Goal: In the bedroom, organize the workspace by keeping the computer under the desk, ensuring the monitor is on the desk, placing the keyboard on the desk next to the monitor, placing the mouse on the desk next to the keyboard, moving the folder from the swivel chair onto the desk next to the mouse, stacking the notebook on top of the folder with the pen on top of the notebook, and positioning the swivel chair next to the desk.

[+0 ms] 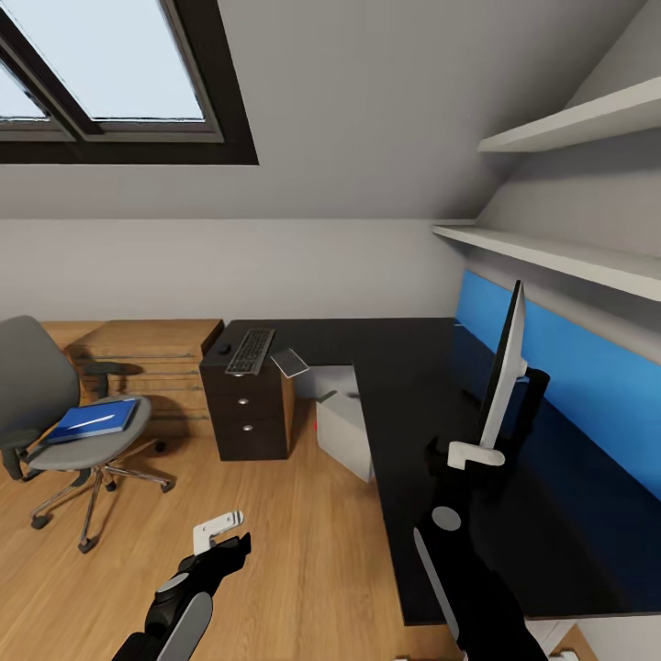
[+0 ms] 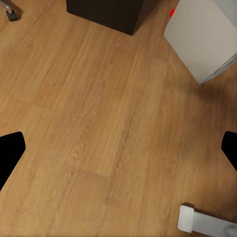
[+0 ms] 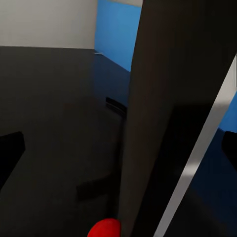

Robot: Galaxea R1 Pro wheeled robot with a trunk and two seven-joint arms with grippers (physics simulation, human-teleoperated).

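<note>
The monitor stands edge-on on the black desk. My right gripper is at its lower corner, open, and the screen sits between the fingers by its red dot. On the desk's far wing, the keyboard lies beside the small black mouse, and the grey notebook is at the edge. The computer sits on the floor under the desk. The blue folder lies on the swivel chair. My left gripper hangs open over the floor.
A wooden chest of drawers stands behind the chair. The black drawer unit carries the desk's far end. A blue wall panel and two shelves line the right wall. Wood floor lies below my left gripper.
</note>
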